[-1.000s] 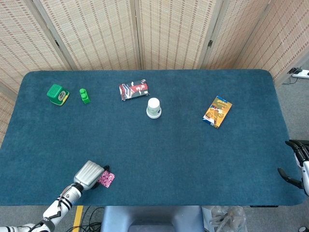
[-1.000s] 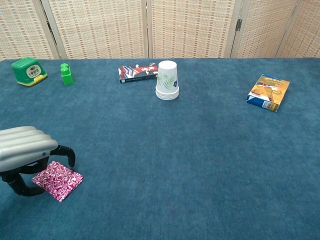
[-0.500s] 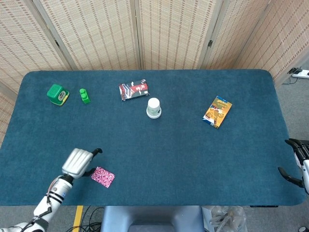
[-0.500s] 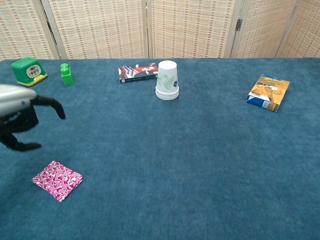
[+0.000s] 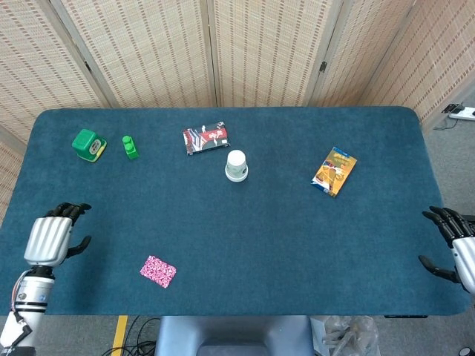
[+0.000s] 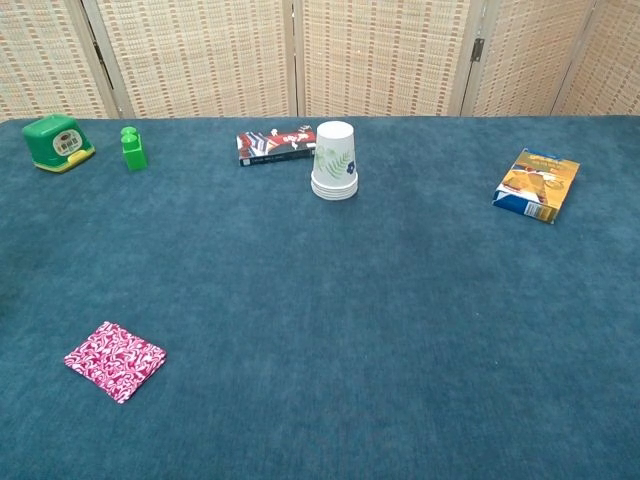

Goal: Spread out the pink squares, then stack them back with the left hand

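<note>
Both hands sit out wide at the edges, and the pink squares (image 5: 158, 271) lie alone as one neat pile near the front-left of the surface.

The blue surface (image 5: 245, 237) fills the picture, backed by woven folding screens (image 5: 223, 52). The left hand (image 5: 52, 237) hangs at the left edge with fingers apart and nothing in them, well clear of the pile. The right hand (image 5: 453, 248) sits at the right edge, fingers spread, holding nothing. At mid-right lies an orange and blue packet (image 5: 334, 171). A white cup stack (image 5: 236, 165) stands upside down near centre, with a red and black packet (image 5: 205, 138) lying just behind it. Far back left, a green box (image 5: 88, 144) sits beside a small green toy block.
</note>
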You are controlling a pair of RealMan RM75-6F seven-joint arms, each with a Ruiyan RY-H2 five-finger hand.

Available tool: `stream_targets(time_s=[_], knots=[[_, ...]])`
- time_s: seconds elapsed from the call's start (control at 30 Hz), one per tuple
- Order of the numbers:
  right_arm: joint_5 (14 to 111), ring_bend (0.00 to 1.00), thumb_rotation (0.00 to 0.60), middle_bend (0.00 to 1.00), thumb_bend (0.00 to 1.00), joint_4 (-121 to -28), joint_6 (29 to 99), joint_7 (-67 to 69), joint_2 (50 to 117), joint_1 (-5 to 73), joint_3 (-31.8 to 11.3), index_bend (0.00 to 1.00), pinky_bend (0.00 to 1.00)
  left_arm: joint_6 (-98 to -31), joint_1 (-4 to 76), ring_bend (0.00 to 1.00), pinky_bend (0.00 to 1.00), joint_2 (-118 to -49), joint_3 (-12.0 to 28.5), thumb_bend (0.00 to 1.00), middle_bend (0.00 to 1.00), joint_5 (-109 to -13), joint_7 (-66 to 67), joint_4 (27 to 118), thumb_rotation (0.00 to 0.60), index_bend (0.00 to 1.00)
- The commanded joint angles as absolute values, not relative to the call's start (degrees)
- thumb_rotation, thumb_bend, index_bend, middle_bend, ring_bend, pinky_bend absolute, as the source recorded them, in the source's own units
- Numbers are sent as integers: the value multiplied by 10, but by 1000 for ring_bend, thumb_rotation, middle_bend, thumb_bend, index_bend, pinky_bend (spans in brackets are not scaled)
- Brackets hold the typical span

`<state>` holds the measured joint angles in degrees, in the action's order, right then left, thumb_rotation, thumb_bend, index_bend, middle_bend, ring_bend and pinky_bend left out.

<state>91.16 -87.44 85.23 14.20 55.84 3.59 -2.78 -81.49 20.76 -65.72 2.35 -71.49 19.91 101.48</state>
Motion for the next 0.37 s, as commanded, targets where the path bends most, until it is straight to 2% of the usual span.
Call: stream_targets(time_s=[0.03,0.23,0.37], knots=[[913,98,600,143,270,-876,856,139,561,36,-27,140,210,-886,157,221,353,-665,9,297,322,-762,177,982,600,266],[912,98,600,143,273,-881,867,133,567,31,-26,140,210,-935,117,217,337,-658,-1,296,317,-802,171,978,600,264],[913,98,600,145,274,-883,862,127,568,31,-20,140,210,-934,105,217,331,-652,-9,296,316,-810,188,973,600,266]])
